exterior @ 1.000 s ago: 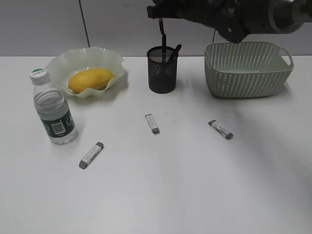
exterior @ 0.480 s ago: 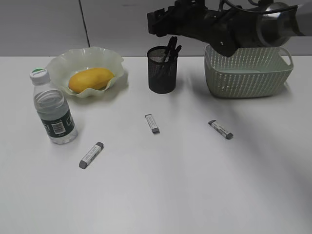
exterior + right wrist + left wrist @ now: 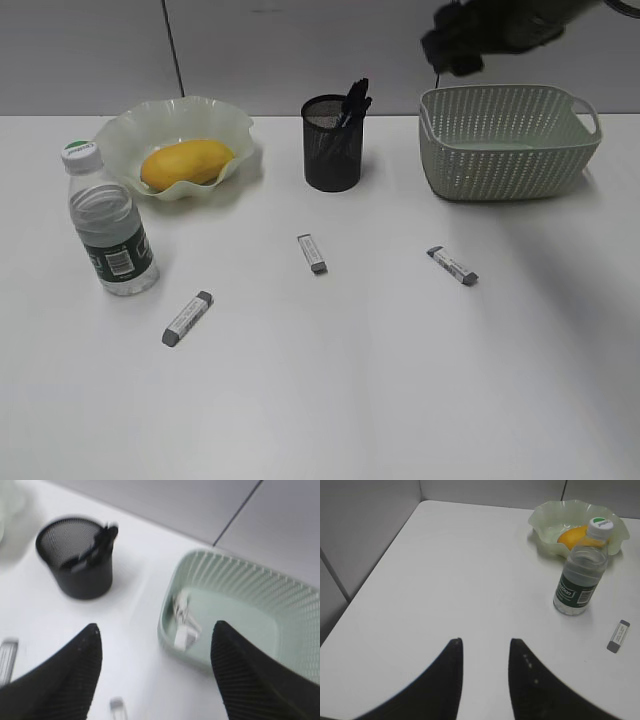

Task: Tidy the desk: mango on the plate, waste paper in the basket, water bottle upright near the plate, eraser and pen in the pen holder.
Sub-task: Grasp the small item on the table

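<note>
We can read no words or numbers anywhere. The water bottle (image 3: 580, 578), ahead and right of the left gripper (image 3: 485, 652), bears a dark green label with white print and a barcode, too small to decipher.

**Right gripper spread wide above holder and basket**

The right gripper (image 3: 155, 675) hangs open over the desk (image 3: 135, 595). Pens (image 3: 95, 545) lean in the pen holder (image 3: 75, 565). Waste paper (image 3: 185, 622) lies inside the basket (image 3: 240, 580). Two blurred erasers (image 3: 7, 657) lie below
</note>
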Controlling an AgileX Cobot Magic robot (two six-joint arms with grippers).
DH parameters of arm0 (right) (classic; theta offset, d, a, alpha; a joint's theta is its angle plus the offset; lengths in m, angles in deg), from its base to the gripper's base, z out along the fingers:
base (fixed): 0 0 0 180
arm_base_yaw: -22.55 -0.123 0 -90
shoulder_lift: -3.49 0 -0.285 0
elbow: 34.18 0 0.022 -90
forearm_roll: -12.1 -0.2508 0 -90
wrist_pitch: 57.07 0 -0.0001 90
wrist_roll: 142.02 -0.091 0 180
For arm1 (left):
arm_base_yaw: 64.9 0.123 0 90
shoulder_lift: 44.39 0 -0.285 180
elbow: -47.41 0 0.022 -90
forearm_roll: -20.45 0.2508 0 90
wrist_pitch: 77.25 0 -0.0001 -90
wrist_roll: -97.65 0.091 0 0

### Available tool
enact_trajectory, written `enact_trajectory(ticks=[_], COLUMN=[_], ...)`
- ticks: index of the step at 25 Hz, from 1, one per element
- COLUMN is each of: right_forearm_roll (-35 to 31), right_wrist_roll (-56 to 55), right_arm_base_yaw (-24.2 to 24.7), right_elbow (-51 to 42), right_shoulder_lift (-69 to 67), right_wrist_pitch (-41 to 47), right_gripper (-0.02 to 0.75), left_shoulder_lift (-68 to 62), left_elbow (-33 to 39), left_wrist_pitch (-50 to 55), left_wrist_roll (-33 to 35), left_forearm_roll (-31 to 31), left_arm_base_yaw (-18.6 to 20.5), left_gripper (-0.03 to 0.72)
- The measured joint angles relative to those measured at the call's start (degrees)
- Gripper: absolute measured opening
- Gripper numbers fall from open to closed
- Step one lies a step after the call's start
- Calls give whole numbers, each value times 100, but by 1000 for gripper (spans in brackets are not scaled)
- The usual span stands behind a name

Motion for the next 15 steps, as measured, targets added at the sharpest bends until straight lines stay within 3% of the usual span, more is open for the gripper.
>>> enact_trajectory(ticks=[6,10,15], right_forearm_roll=[-1019,-1136,-1147], right_wrist_roll=[615,645,658], right_arm_base_yaw=[-5,-5,-5], right_elbow=[-1932,-3010,-4098], right_shoulder_lift=[2237,3962,6364], right_wrist_pitch=[1683,2990,3712], right_gripper=[540,540,540], left_shoulder_lift=[0,0,0], left_elbow=[0,0,0], left_wrist_pitch=[0,0,0], left_wrist_roll=[0,0,0], left_forearm_roll=[0,0,0], left_arm_base_yaw=[0,0,0], left_gripper=[234,234,234])
